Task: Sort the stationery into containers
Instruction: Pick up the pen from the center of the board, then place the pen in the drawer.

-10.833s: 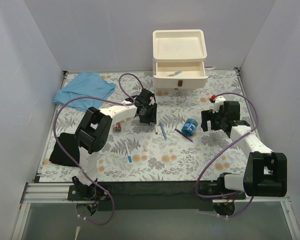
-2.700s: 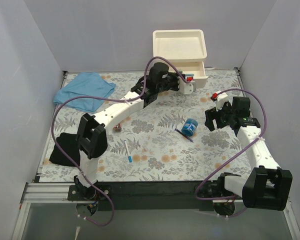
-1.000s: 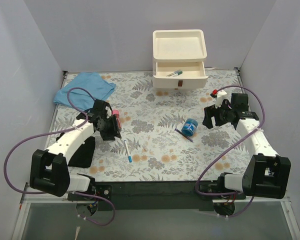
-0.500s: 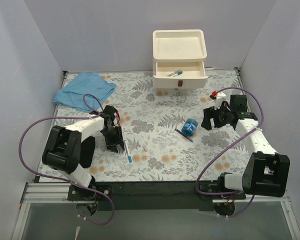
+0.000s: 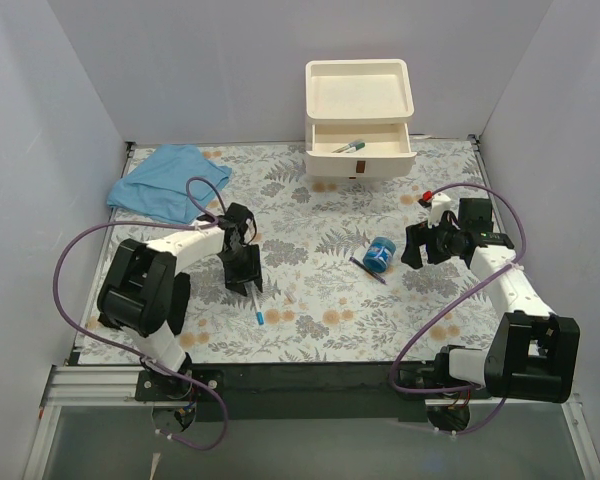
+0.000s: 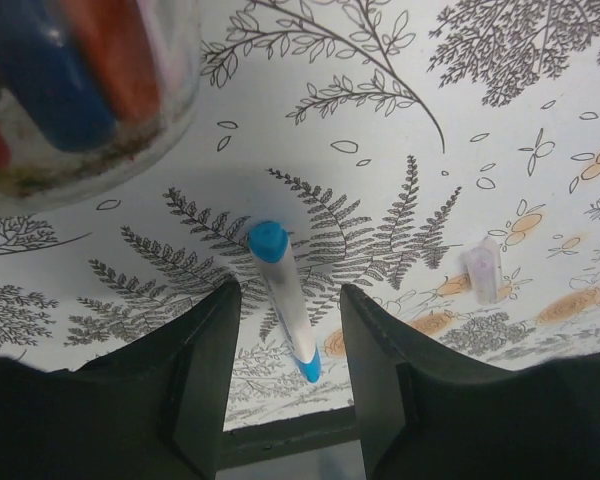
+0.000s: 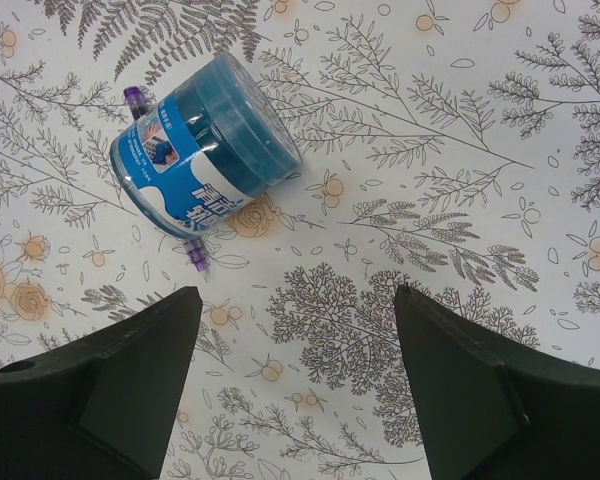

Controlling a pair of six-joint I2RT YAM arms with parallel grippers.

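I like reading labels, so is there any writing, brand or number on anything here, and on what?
Label on the blue round tub: white characters beside a small picture, too blurred to read.
White pen: no print visible.
Nothing else shows any readable text.

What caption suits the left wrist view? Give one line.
Open left gripper brackets a blue-capped white pen lying on the fern-print mat.

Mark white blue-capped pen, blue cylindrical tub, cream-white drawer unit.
White blue-capped pen (image 6: 288, 312): left wrist view, mid barrel.
Blue cylindrical tub (image 7: 202, 165): right wrist view, middle of side.
Cream-white drawer unit (image 5: 360, 113): top external view, top tray's front wall.
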